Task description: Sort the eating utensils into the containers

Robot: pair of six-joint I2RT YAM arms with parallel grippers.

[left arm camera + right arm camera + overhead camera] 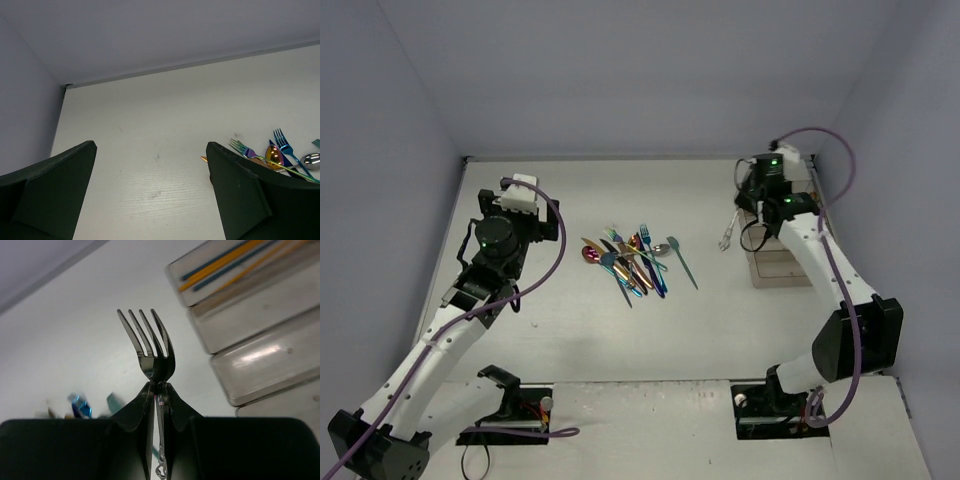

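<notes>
A pile of coloured forks, spoons and knives (632,262) lies mid-table; part of it shows at the right of the left wrist view (274,156). My right gripper (741,218) is shut on a silver fork (152,347) at its neck, tines up in the wrist view, held just left of the row of clear trays (775,265). The trays show at the right of the right wrist view (260,315); the farthest one holds gold and blue utensils (225,260). My left gripper (151,150) is open and empty over bare table, left of the pile.
Grey walls close the table at the back and both sides. The right arm (820,260) reaches over the trays. The arm bases and their cables sit at the near edge.
</notes>
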